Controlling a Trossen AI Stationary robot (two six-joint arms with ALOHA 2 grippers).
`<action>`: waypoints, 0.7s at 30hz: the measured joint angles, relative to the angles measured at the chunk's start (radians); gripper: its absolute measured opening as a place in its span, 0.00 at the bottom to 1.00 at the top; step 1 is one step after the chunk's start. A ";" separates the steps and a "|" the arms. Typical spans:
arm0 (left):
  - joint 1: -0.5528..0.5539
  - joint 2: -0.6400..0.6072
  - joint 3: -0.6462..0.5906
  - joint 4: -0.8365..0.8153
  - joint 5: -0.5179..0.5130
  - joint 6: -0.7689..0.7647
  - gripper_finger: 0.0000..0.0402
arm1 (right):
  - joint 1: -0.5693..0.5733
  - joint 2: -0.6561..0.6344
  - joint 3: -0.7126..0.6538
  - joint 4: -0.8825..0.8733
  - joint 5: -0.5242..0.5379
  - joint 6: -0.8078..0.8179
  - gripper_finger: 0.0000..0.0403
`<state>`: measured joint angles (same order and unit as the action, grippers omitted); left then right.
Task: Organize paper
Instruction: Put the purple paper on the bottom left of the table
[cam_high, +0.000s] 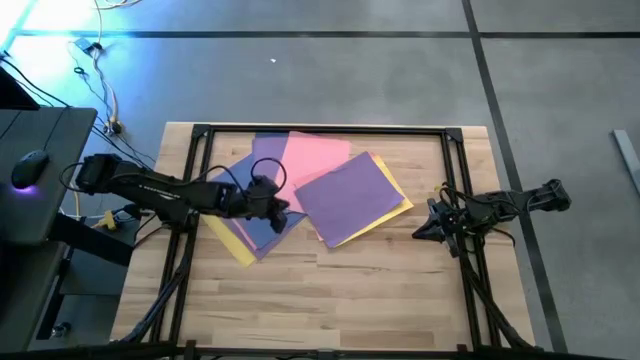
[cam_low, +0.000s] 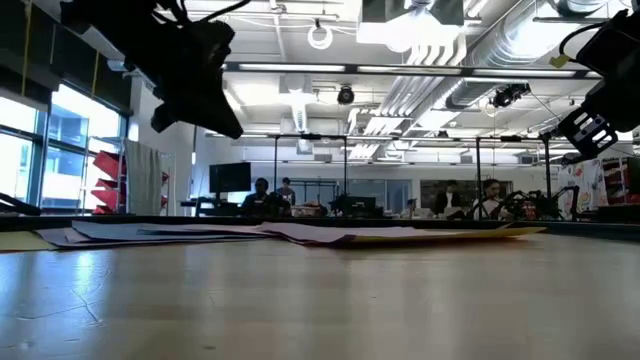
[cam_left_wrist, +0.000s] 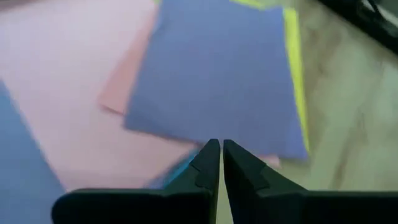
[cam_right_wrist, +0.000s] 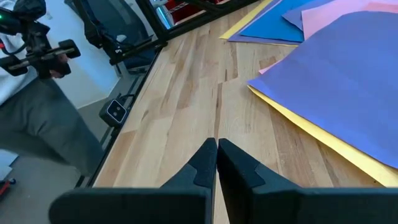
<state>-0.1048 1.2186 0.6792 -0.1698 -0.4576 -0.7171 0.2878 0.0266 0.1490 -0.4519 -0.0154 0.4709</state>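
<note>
- Hovering over the messy pile of paper, the left claw has its two fingers pressed shut and holds nothing.
- The pile lies in the middle of the wooden table, a bit toward the far side. The sheets overlap and are turned different ways.
- The purple sheet is on top, with a yellow sheet peeking out under it. The pink sheet lies behind them. A blue sheet and another yellow one stick out under the left arm.
- The purple sheet lies just to the right of the left claw, very close. I think the left arm is the one to reach it.
- The purple sheet is a rectangle, so it has a real long side. It sits crooked, with its corners pointing at the table's edges.
- The right claw is also shut and empty. It waits off to the right, near the pile's yellow corner but not touching it.
</note>
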 joint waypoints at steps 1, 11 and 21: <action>0.002 0.001 0.000 0.012 -0.008 -0.016 0.00 | 0.000 0.000 0.000 0.000 0.000 0.000 0.00; 0.009 0.086 0.235 0.220 0.102 0.148 0.01 | 0.000 0.000 0.000 0.000 0.004 0.000 0.00; 0.097 0.479 0.834 -0.356 0.090 0.053 0.15 | 0.000 0.000 0.000 -0.001 0.003 0.000 0.00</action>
<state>-0.0078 1.6975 1.5133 -0.5261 -0.3674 -0.6644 0.2878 0.0265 0.1490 -0.4527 -0.0128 0.4709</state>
